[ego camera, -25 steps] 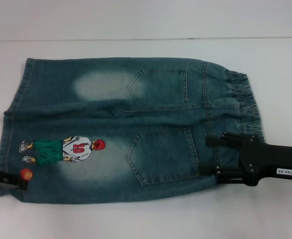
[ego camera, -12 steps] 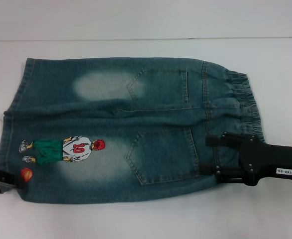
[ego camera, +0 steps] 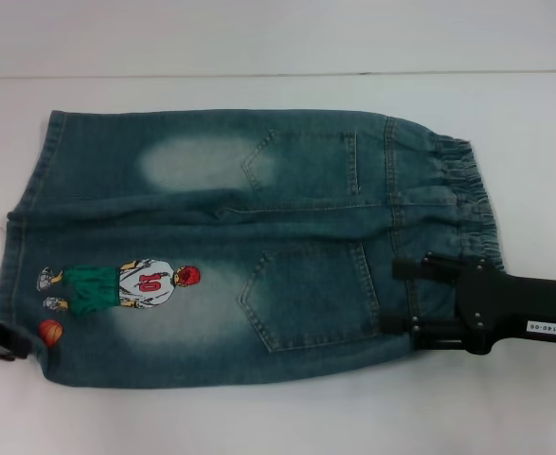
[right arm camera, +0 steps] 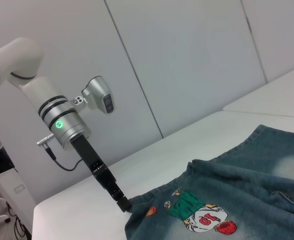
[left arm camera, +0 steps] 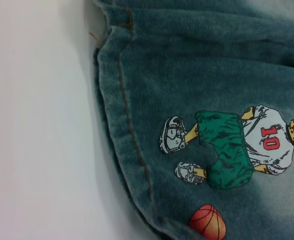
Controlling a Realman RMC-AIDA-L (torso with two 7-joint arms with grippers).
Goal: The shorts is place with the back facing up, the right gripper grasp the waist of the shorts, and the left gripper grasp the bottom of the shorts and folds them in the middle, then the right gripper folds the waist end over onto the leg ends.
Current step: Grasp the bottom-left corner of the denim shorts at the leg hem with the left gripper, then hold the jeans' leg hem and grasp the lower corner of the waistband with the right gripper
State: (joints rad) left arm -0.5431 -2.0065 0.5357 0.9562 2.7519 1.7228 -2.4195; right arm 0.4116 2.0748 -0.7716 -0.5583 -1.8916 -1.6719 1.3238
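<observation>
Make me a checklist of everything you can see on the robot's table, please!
Surface: white table, bare around the cloth.
Job's things: denim shorts spread flat, back pockets up, waistband toward the robot's right, leg hems toward its left, cartoon print near the hems.
Clutter: nothing seen.
Grippers: right hand over the waistband's near corner; left hand at the near hem corner.
Cables: one thin cable at the left wrist.
Surroundings: pale wall panels.
</observation>
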